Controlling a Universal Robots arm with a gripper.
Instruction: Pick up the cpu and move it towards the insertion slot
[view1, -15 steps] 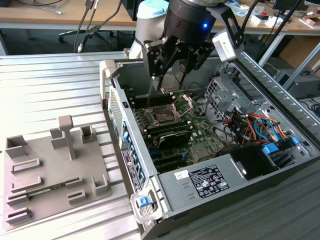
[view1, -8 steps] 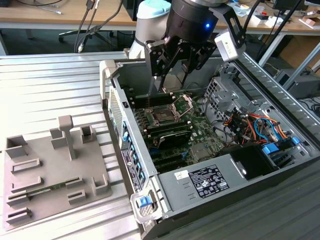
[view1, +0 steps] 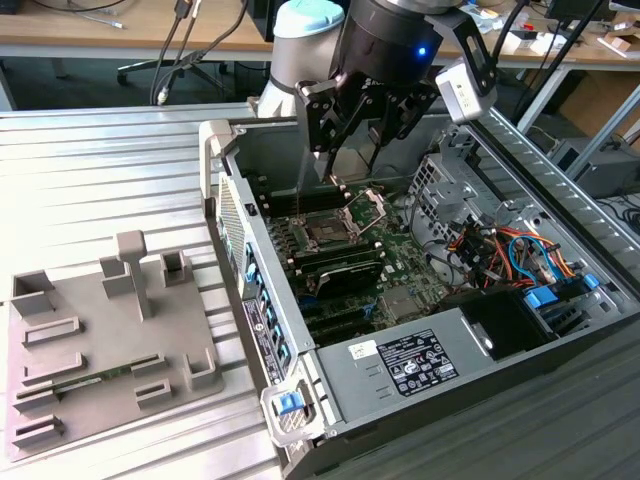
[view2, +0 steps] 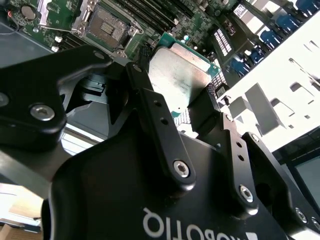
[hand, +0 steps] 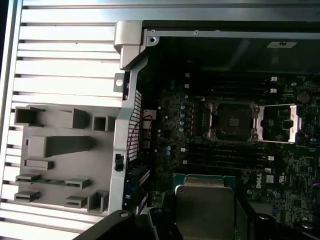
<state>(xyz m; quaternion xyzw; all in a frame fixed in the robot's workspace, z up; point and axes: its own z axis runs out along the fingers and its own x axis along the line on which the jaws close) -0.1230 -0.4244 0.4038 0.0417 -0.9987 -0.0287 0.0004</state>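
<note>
Above the open computer case (view1: 255, 300), your gripper (view1: 350, 150) is hanging over the green motherboard (view1: 400, 270), and its two black fingers (view2: 150, 100) are pinching the cpu (view2: 180, 70) by opposite edges. You are seeing the chip in both wrist views, its silvery top facing the cameras and a thin teal rim showing around it; it is riding in the air, clear of the board. The insertion slot (hand: 232, 121) is sitting on the board apart from the chip, and you cannot tell whether the chip is hanging squarely over it. Its hinged metal load plate (hand: 278, 123) is lying swung open beside the dark socket square. Long black memory slots (hand: 225, 152) are running between the socket and the held chip in the first wrist view. Toward the exterior view's left, outside the case, a grey plastic tray (view1: 100, 330) is resting on the slatted metal table (view1: 100, 170), and a thin green memory stick (hand: 50, 181) is lying in one of its recesses
</note>
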